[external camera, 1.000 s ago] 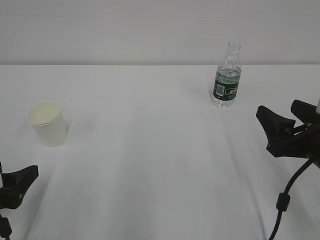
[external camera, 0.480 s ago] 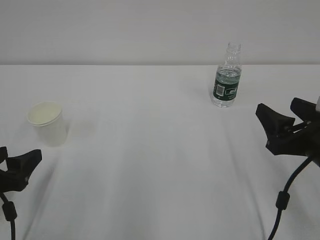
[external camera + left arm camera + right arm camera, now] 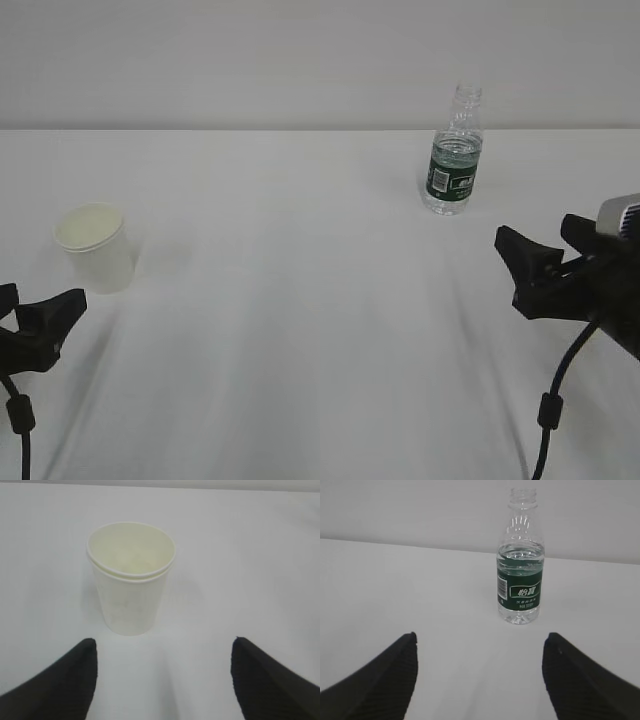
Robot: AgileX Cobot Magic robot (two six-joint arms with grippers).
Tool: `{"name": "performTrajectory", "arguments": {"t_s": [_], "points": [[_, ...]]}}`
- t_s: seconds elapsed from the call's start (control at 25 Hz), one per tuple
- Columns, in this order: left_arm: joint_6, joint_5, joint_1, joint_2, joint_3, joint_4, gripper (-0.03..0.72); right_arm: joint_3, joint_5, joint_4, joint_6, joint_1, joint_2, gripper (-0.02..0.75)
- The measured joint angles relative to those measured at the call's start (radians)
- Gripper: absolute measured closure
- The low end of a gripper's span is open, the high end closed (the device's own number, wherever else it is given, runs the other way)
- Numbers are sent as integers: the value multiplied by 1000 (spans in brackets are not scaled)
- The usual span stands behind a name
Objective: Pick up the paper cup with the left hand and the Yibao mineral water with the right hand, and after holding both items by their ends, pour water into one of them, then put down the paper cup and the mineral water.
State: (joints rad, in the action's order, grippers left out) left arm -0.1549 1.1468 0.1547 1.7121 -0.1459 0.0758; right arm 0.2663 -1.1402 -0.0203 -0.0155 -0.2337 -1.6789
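Note:
The paper cup (image 3: pixel 97 250) stands upright on the left of the white table, white with a cream inside. My left gripper (image 3: pixel 45 295) sits low just in front of it, open and empty. In the left wrist view the paper cup (image 3: pixel 131 580) is ahead of my left gripper (image 3: pixel 163 641), slightly left of the gap and beyond the fingertips. The Yibao mineral water (image 3: pixel 455 160) stands upright and uncapped at the back right. My right gripper (image 3: pixel 534 226) is open, in front of and to the right of it. The bottle (image 3: pixel 520 587) shows well beyond my right gripper (image 3: pixel 481 635).
The table (image 3: pixel 300 300) is covered in white cloth and meets a plain pale wall at its back edge (image 3: pixel 250 130). A black cable (image 3: pixel 545 410) hangs under the right arm. Nothing else stands on the surface between the cup and the bottle.
My left gripper has come forward toward the paper cup, still open. My right gripper has shifted left and a little lower. Cup and bottle have not moved.

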Motion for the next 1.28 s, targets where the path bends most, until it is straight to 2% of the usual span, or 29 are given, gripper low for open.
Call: {"name": "performTrajectory", "arguments": {"t_s": [1.28], "points": [[0, 0, 0, 0, 0, 4, 95, 153, -6, 0, 25, 0, -221, 149]]}}
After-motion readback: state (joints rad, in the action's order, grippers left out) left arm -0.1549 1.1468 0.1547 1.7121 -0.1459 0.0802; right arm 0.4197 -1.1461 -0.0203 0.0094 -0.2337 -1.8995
